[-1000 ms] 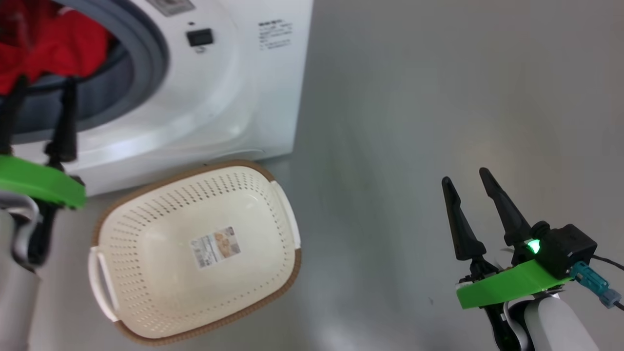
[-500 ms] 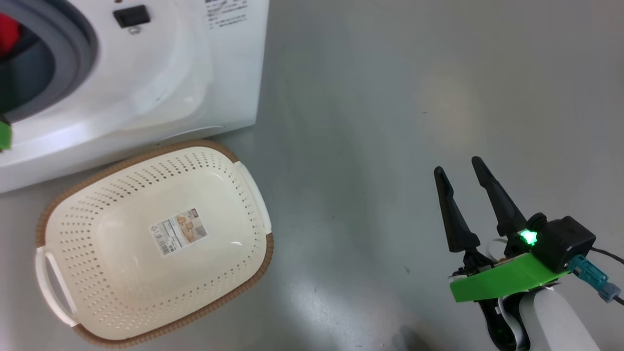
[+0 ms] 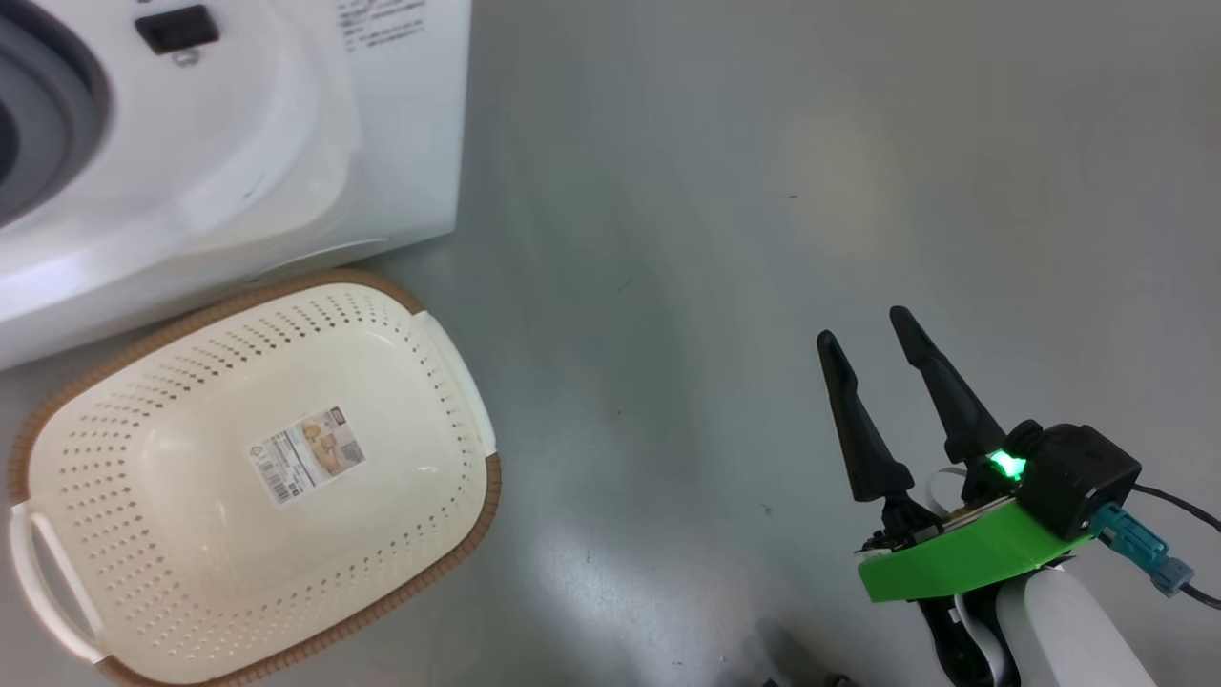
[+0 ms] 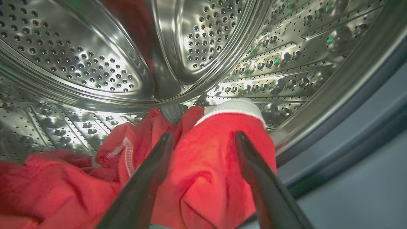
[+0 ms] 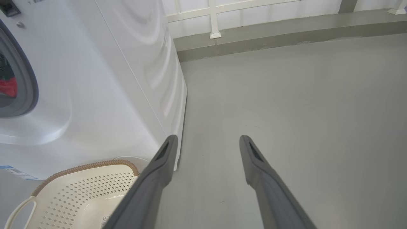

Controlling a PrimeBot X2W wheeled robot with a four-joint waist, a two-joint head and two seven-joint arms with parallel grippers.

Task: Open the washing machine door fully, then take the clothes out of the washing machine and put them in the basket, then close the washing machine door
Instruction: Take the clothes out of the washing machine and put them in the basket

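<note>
Basket (image 3: 191, 544) opens upward, long axis diagonal.

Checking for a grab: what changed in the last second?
The head camera swung, so the washing machine and basket slid toward that view's left; neither itself moved. Nothing gripped or released. The left gripper stays open at the clothes, the right gripper open over the floor, basket empty.

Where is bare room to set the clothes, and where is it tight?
The basket is empty; bare floor lies between it, the washing machine and the right gripper. Tight: the drum, clothes between the open left gripper's fingers.
</note>
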